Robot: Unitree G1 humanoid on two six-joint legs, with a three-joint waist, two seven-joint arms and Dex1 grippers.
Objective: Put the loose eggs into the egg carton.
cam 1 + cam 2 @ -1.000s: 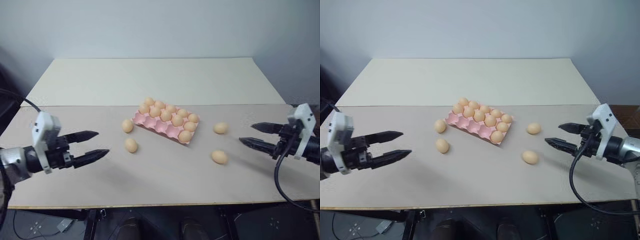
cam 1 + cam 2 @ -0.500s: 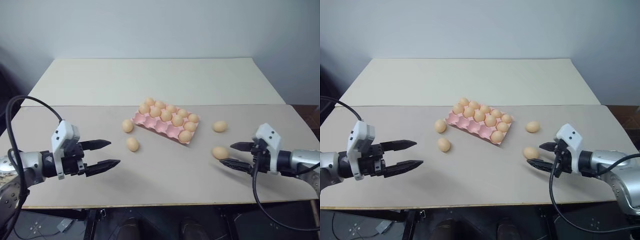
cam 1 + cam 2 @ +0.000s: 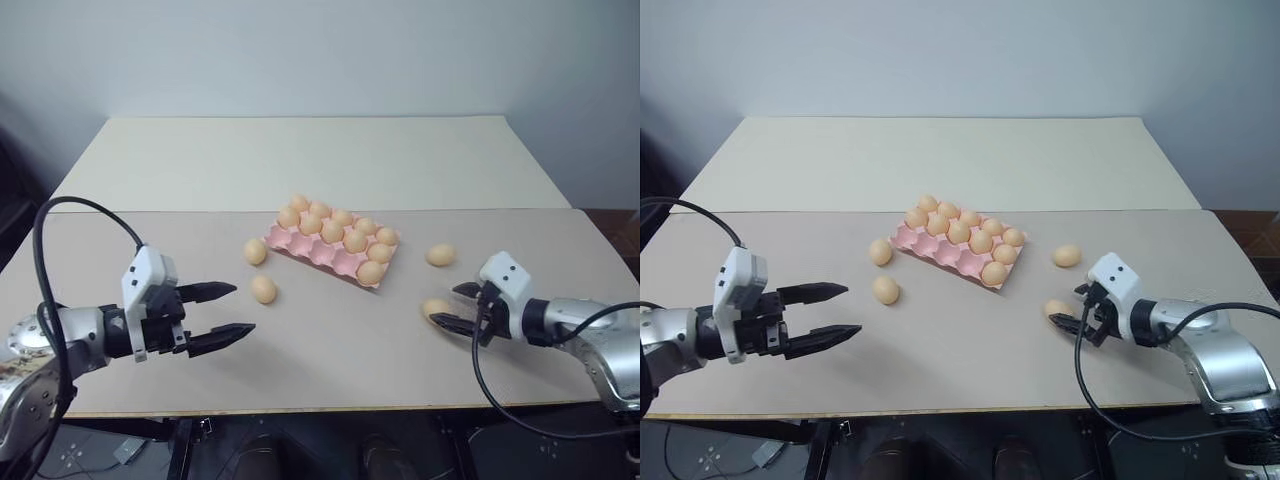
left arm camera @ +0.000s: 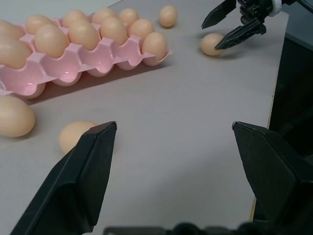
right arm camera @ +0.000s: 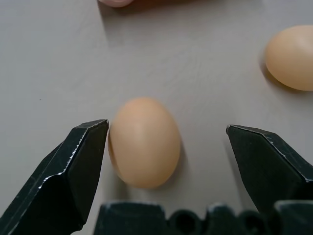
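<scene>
The pink egg carton (image 3: 333,246) lies near the middle of the counter (image 3: 330,350), set at a slant, with eggs in its two far rows and one more in the end cup of its near row toward the counter's right edge; the other near cups stand bare. Four loose eggs lie on the counter around it. Toward the left edge, one egg (image 3: 255,251) sits just beside the carton's end, and a second (image 3: 263,289) lies a little closer to the front edge. Toward the right edge, one egg (image 3: 439,255) lies apart from the carton, and another (image 3: 436,308) lies nearer the front edge. The right gripper (image 3: 452,307) is low over the counter with its jaws spread wide on either side of that last egg (image 5: 144,141); one finger (image 5: 78,161) stands just beside the shell, and whether it touches cannot be told, while the other is clear of it. The left gripper (image 3: 235,310) hovers near the front-left part of the counter, jaws wide and holding nothing, pointing toward the egg (image 4: 78,135) nearer the front on that side.
</scene>
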